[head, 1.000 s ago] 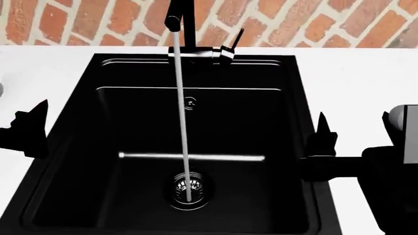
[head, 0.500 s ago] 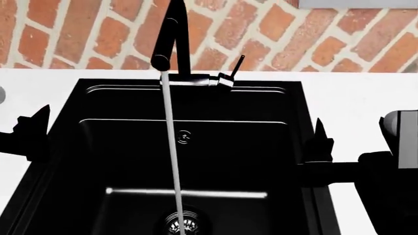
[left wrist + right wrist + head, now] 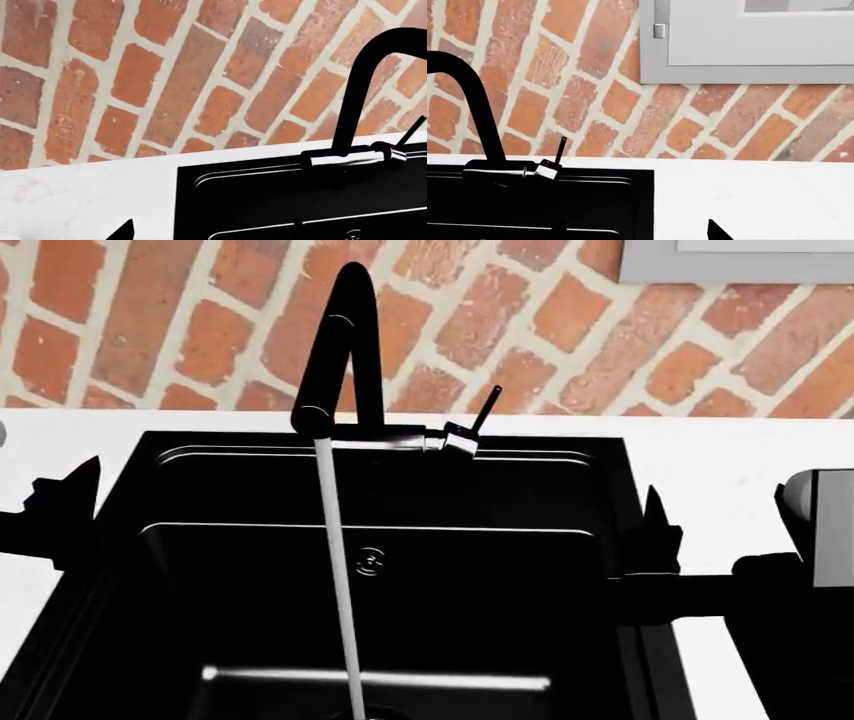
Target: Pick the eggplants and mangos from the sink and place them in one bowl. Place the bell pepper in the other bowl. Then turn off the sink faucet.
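Observation:
The black sink point(image 3: 507, 570) holds no eggplant, mango or bell pepper that I can see, and its floor is cut off below. No bowl is in view. The black faucet point(image 3: 334, 350) runs, and a white water stream point(image 3: 336, 570) falls into the basin. Its lever point(image 3: 481, 405) stands tilted up on the right of the base. My left gripper point(image 3: 134, 480) hovers open at the sink's left rim. My right gripper point(image 3: 618, 502) hovers open at the right rim. Both are empty. The left wrist view shows the faucet point(image 3: 353, 75) and sink point(image 3: 267, 190). The right wrist view shows the lever point(image 3: 559, 150).
White counter point(image 3: 721, 450) flanks the sink on both sides, with a brick wall point(image 3: 187, 330) behind. A grey frame point(image 3: 734, 265) hangs on the wall at the upper right and also shows in the right wrist view point(image 3: 747, 50). The grey piece at the right edge is part of my right arm.
The head view has tilted up. The drain has dropped out of sight, and more wall and the grey frame have come in. Both grippers hold their places at the sink's rims.

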You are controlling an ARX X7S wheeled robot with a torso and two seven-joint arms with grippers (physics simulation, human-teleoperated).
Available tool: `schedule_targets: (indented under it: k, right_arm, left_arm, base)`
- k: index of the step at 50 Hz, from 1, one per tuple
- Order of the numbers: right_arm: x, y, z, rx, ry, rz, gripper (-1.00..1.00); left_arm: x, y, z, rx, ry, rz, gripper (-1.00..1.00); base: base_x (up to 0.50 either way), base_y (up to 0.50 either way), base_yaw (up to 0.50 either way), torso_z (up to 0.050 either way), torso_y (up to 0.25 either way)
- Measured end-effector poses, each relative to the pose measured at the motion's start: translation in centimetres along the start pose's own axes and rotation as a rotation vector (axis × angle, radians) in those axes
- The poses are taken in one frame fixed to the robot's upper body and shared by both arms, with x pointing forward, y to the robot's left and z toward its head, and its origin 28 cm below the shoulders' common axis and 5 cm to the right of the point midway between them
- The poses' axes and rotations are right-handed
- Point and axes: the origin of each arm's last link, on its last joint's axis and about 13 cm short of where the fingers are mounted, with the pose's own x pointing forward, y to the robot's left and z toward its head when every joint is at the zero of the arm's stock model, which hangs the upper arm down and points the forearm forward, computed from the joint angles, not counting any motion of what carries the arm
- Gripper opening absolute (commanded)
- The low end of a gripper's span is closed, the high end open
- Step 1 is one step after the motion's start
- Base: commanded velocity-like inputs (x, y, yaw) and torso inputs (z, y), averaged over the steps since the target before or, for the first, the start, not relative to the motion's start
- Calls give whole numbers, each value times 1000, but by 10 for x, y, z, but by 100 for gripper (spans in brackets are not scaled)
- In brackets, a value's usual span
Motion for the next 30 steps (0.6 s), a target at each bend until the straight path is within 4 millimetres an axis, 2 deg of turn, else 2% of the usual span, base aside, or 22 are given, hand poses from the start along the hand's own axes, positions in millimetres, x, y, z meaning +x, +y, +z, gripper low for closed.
schedule_targets:
  k: [10,14,20,30]
  right_arm:
    - [3,0,0,18,4,-6,100]
    - [11,2,1,39,9,-5,100]
    - [44,2,3,70,15,8,100]
    - [121,3,6,147,26,48,100]
  left_arm:
    - [2,-1,0,-7,9,-1,100]
    - [5,-2,0,-15,6,-4,100]
    - [15,-6,2,-24,-6,-15,100]
    - [39,-14,5,-33,-18,-30,100]
  base:
    - [0,0,0,0,0]
    - [0,0,0,0,0]
    - [0,0,0,0,0]
    - [0,0,0,0,0]
